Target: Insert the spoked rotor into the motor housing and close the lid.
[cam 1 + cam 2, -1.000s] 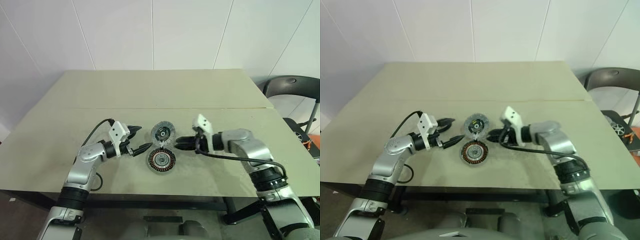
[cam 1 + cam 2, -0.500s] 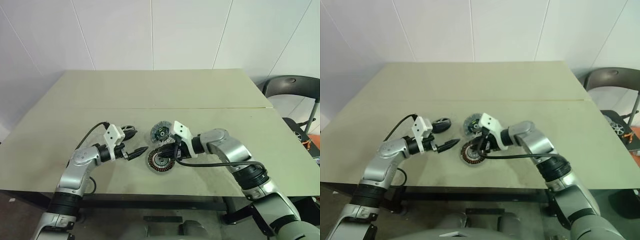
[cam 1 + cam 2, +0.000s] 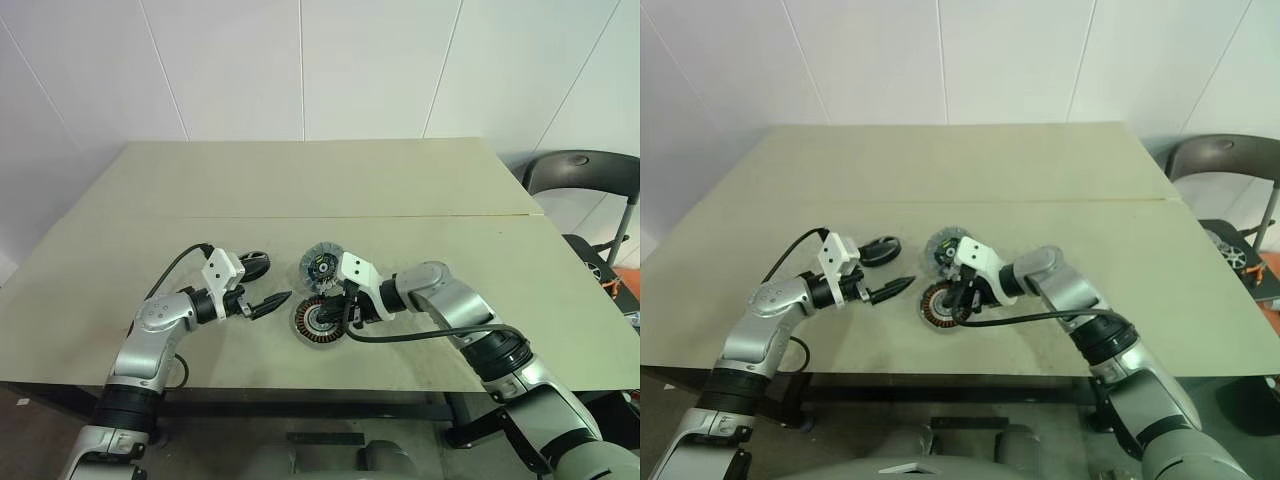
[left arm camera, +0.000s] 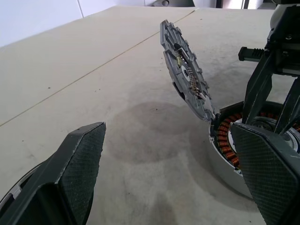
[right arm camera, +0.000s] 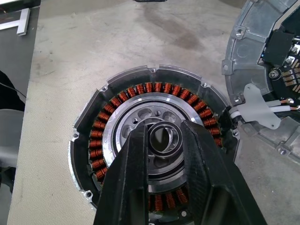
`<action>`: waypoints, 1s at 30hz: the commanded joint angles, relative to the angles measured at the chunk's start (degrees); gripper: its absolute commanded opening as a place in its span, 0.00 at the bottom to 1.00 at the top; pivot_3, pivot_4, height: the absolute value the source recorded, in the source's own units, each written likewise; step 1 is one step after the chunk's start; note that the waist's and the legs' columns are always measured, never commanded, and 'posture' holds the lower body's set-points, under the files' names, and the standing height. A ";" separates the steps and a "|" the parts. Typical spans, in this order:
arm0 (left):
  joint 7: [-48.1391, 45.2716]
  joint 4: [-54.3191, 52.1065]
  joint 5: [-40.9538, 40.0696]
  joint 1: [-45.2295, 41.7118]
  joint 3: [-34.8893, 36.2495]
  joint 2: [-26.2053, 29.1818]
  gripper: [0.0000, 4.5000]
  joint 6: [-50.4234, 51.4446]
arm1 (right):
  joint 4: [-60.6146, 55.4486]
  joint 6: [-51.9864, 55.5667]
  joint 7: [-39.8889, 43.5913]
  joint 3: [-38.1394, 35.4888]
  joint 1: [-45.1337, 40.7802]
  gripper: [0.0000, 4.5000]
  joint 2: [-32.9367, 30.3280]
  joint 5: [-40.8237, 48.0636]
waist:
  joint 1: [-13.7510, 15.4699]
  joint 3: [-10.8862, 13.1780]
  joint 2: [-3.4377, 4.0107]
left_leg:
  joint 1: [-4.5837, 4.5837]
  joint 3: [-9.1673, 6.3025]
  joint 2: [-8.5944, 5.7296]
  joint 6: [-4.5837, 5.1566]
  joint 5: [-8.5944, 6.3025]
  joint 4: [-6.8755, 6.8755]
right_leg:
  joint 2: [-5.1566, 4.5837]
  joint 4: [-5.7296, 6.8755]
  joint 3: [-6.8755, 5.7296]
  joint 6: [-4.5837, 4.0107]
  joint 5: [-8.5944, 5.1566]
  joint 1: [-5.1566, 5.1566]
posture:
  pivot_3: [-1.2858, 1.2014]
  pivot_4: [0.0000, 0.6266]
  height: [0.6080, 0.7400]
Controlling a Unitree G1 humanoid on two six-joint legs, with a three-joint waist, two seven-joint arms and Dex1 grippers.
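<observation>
The stator, a ring of copper coils around a silvery hub, lies inside the grey motor housing (image 5: pixel 82 154) on the table, at mid-front in the left eye view (image 3: pixel 318 320). The lid (image 3: pixel 322 266) stands tilted on edge behind it, against the housing's rim (image 4: pixel 185 75). My right gripper (image 5: pixel 164 125) points down over the hub. Its fingers are almost shut, and their tips straddle the hub's central ring. Whether they pinch it I cannot tell. My left gripper (image 3: pixel 266 281) hovers wide open left of the housing, with nothing between its fingers.
The beige table (image 3: pixel 420 260) has a seam running across its middle, with bare surface on all sides of the parts. A dark chair (image 3: pixel 585 175) stands off the table's right edge. A white bracket and wires (image 5: pixel 255 105) link the lid to the housing.
My right gripper has swung left from beside the lid to over the stator's hub and has dipped towards it. The left gripper stays open, about where it was.
</observation>
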 commanded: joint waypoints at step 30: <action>0.07 -0.96 -0.21 -0.23 1.11 0.98 1.00 -0.19 | -0.57 1.91 0.79 -1.63 -0.09 0.52 2.06 2.56 | -0.03 -0.01 0.00 | 0.04 0.00 0.00 0.00 0.00 0.02 | 0.01 0.05 0.00 0.00 0.01 0.01 | 0.52 0.00 1.00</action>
